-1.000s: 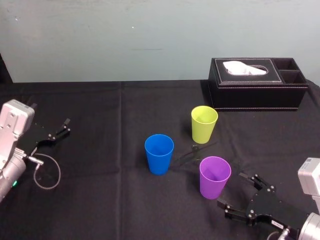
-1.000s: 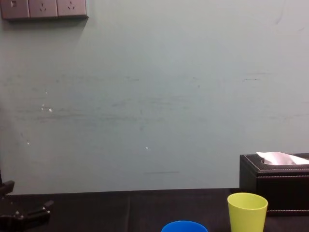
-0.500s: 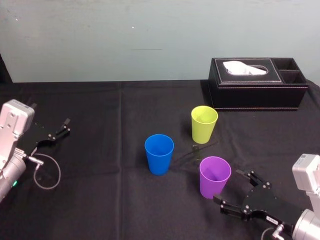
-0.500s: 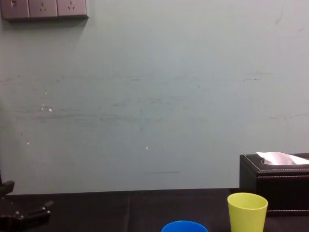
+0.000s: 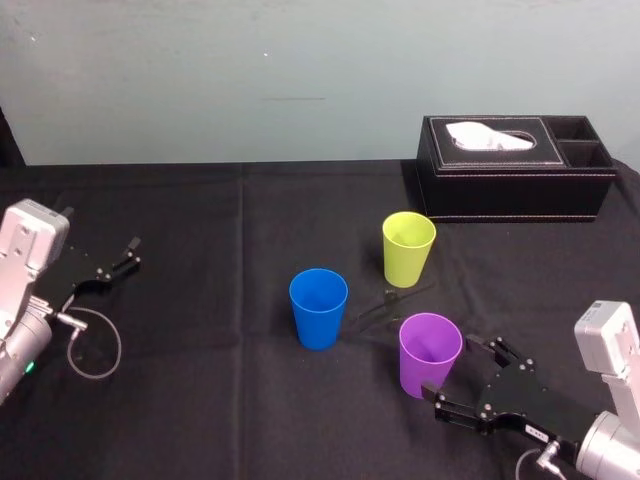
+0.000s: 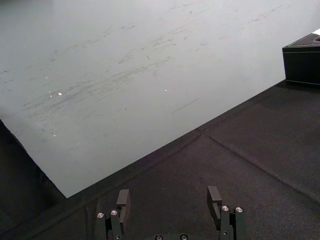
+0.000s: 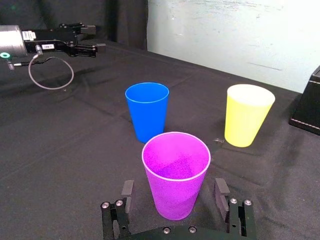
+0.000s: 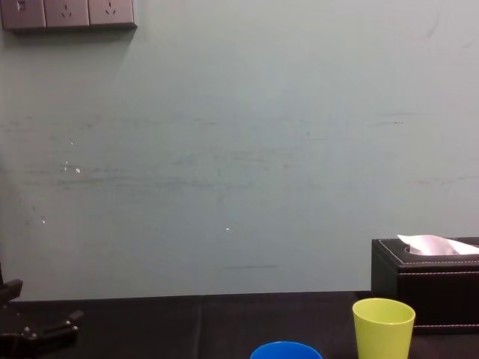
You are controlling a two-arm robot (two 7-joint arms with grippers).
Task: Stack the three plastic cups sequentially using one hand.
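- The right gripper [image 5: 448, 366] has crept forward over the last second. Its jaws now stand spread on either side of the purple cup [image 5: 430, 352] — not yet touching it, going by the right wrist view.
- That cup stands upright on the worktop [image 5: 200, 400], nearest the robot. The approach looks done, and closing on the cup is likely next.
- The blue cup [image 5: 318, 308] has not moved. It stands upright, to the left and a little farther back — probably the first target.
- The green cup [image 5: 409, 247] is farther still, unmoved, near the tissue box [image 5: 515, 168].
- The left gripper [image 5: 128, 255] is idle at the far left, jaws apart and empty.
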